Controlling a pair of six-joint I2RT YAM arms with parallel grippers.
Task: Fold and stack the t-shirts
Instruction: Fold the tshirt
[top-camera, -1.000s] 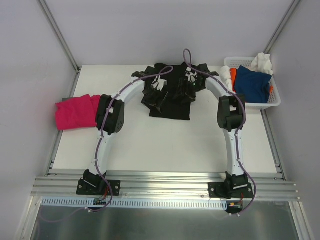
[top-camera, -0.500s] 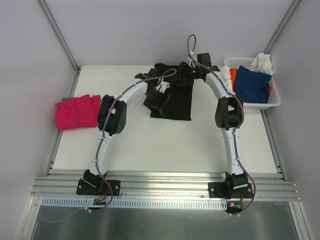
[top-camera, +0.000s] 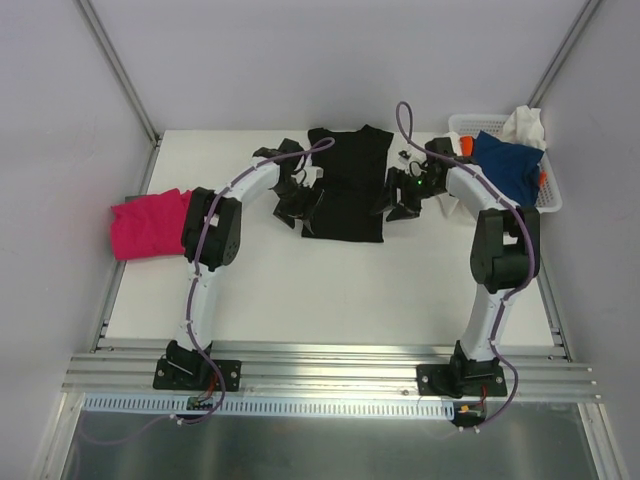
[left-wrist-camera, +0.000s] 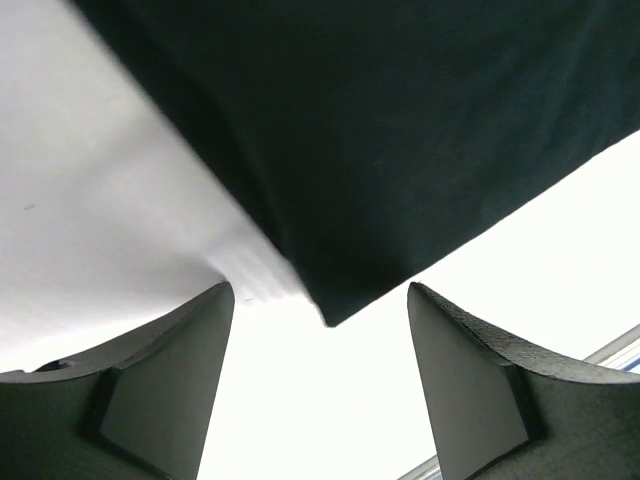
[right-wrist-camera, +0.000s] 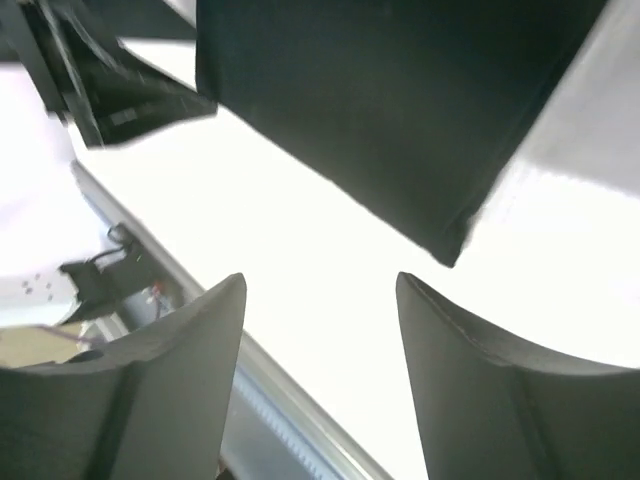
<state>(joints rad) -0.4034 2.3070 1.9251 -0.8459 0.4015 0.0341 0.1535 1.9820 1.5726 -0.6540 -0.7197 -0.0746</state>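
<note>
A black t-shirt (top-camera: 345, 188) lies flat, partly folded, at the far middle of the white table (top-camera: 300, 290). The left gripper (top-camera: 292, 200) hovers just beside its left edge, the right gripper (top-camera: 402, 198) beside its right edge. Both have jaws spread apart, holding nothing. The cloth looks light and limp, likely to sag, so pinching its near corners seems wisest. A folded pink t-shirt (top-camera: 150, 222) lies far left.

left arm (top-camera: 195, 300): up from base, elbow bent at mid-left, forearm reaching away and to the right, wrist pitched down. left gripper (left-wrist-camera: 320, 295): jaws spread wide. right arm (top-camera: 480, 315): elbow swung out right, forearm doubling back toward centre, wrist low. right gripper (right-wrist-camera: 320, 285): jaws wide apart too. both grippers at roughly the same depth, well apart.
</note>
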